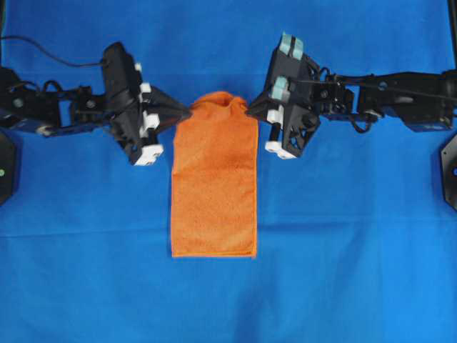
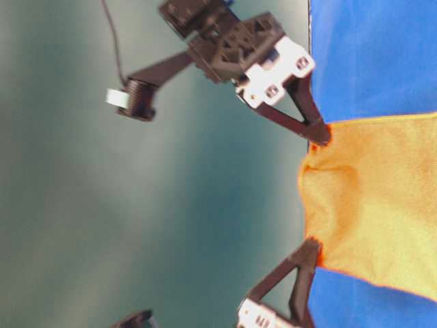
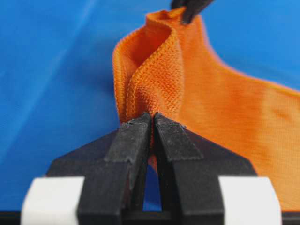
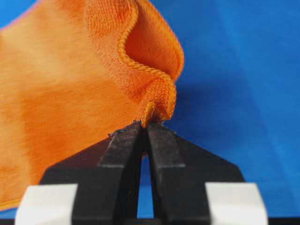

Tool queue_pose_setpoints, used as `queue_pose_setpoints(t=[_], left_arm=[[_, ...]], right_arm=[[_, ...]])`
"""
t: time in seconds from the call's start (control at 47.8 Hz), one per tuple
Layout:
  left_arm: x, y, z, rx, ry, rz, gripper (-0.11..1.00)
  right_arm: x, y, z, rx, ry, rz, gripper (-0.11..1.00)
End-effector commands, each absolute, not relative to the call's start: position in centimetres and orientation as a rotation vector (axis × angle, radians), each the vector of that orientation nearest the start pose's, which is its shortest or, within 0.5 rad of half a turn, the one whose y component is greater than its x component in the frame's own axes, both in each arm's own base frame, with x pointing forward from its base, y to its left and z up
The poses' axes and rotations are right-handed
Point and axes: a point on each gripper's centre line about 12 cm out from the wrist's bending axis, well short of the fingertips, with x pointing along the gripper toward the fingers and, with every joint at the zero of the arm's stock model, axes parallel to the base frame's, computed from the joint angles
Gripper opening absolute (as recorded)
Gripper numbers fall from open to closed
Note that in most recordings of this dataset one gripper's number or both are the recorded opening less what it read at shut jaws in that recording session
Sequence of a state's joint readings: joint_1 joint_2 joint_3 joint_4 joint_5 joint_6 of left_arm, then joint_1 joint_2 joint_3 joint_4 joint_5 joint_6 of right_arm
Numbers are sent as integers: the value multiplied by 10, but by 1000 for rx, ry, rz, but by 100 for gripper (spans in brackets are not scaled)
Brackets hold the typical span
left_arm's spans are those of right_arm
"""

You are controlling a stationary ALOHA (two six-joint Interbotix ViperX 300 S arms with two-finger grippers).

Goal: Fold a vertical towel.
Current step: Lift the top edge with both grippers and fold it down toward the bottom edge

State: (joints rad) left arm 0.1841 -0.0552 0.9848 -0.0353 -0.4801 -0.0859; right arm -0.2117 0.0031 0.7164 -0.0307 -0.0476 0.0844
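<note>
The orange towel [image 1: 214, 186] lies lengthwise down the middle of the blue cloth, its far end lifted and bunched. My left gripper [image 1: 187, 112] is shut on the towel's far left corner [image 3: 150, 79]. My right gripper [image 1: 250, 111] is shut on the far right corner [image 4: 157, 96]. In the left wrist view the jaws [image 3: 153, 117] pinch a folded ridge of fabric. In the right wrist view the jaws [image 4: 144, 124] clamp the stitched hem. From table level, the towel [image 2: 375, 198] hangs between both black fingertips [image 2: 317, 133], sagging a little in the middle.
A large blue cloth sheet [image 1: 357, 250] covers the whole table under the towel. Both black arms [image 1: 64, 107] reach in from the left and right sides at the far half. A black mount [image 1: 450, 171] stands at the right edge.
</note>
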Motion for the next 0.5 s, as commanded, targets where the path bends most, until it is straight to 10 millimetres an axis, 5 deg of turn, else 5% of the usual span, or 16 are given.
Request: queue_pose_setpoints(t=[0.0, 0.481], left_arm=[[322, 49, 155, -141, 387, 183, 2], [311, -34, 144, -108, 484, -64, 2]], right_arm=[[369, -65, 179, 114, 621, -186, 4], [367, 15, 173, 134, 673, -13, 4]])
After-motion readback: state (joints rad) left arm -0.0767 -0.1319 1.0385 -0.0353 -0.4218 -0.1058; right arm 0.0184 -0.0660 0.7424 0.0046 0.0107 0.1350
